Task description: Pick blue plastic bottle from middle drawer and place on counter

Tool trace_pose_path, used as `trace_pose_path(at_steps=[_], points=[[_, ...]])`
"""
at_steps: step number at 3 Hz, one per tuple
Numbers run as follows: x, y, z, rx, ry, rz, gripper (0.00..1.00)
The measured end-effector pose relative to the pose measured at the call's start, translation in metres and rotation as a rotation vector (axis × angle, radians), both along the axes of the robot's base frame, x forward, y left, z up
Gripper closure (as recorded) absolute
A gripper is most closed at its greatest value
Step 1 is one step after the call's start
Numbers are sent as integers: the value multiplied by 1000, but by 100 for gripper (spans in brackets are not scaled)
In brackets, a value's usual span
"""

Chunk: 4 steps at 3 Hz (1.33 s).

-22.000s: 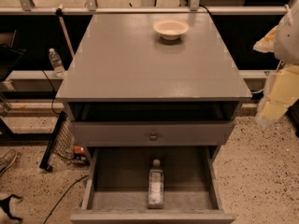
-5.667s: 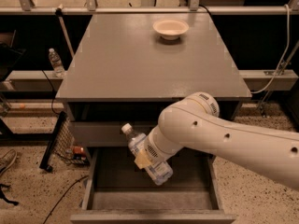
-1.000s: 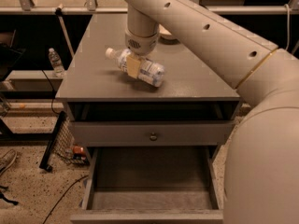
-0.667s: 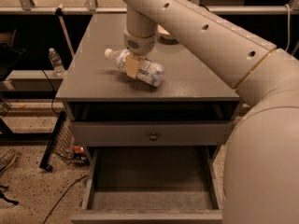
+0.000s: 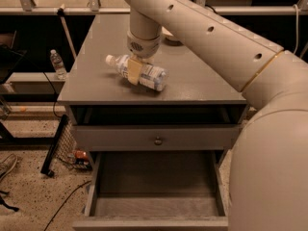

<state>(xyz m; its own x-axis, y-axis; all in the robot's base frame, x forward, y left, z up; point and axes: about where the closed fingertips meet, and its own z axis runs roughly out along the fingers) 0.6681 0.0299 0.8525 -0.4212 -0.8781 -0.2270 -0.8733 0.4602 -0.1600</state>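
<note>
Camera view: bottle lies sideways on or just over the counter, front-left, cap pointing left. The gripper is open round its middle from above, prob. to set it flat w/o rolling. Count: 1 blue bottle, 1 water bottle off left, 1 bowl, 1 open drawer, bare.

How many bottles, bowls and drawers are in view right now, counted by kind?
Bottles: 2, the blue plastic bottle in the open claw on the counter, and a water bottle far left.
Bowls: 1, the bowl, mostly behind the arm.
Drawers: 2, the middle drawer open, the knobbed drawer above it.
Total: 5.
</note>
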Motion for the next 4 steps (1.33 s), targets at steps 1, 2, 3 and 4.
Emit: trace_pose_path(at_steps=[1,2,3,4], points=[[1,2,-2,2,-1,2,0],[1,2,-2,2,-1,2,0],[6,-18,9,-10,-35,-21,0],[13,-47,26,-6,-73,-45,0]])
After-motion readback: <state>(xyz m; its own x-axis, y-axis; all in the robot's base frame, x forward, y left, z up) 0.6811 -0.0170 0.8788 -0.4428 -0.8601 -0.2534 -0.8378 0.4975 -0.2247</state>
